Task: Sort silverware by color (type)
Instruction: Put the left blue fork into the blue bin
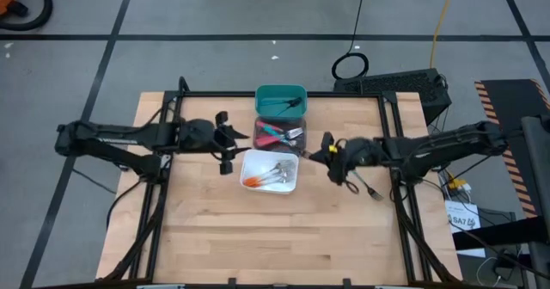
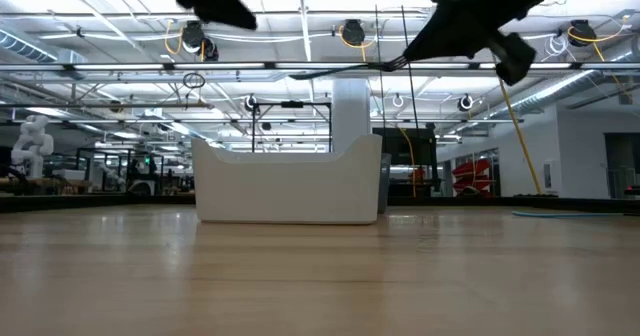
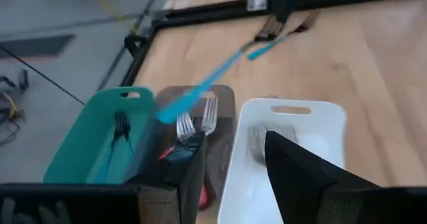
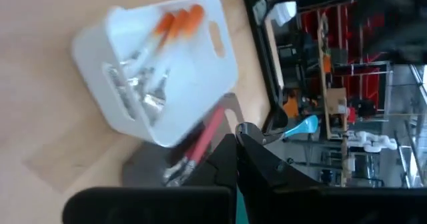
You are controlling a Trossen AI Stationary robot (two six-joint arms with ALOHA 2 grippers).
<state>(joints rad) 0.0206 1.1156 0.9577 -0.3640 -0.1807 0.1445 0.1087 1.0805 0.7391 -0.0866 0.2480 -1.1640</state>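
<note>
Sorting in mid-delivery: the right gripper [image 4: 239,134], clamped fully closed, carries a blue plastic-handled fork with a silver metal head [image 3: 213,74] in the air. The fork is pinched near its metal head, its handle reaching out over the three bins at the table's centre.

The left gripper [image 1: 225,141] hovers just beside the bins on their other side. Its fingers are partly apart and have hold of nothing.

The orange-handled forks [image 4: 175,23] already lie together in the white rectangular plastic bin [image 1: 292,182]. The red and pink-handled ones [image 1: 273,135] fill the dark middle bin [image 1: 260,122]. The teal plastic bin [image 1: 281,90] at the far end holds at least one fork head and what appear to be blue handles, so it is the likely home for this piece.

The next move would call for carrying the fork on past the dark bin, lowering it over the teal one and letting go cleanly. The fork itself looks slim and light, its long handle blurred in the left wrist view.
</note>
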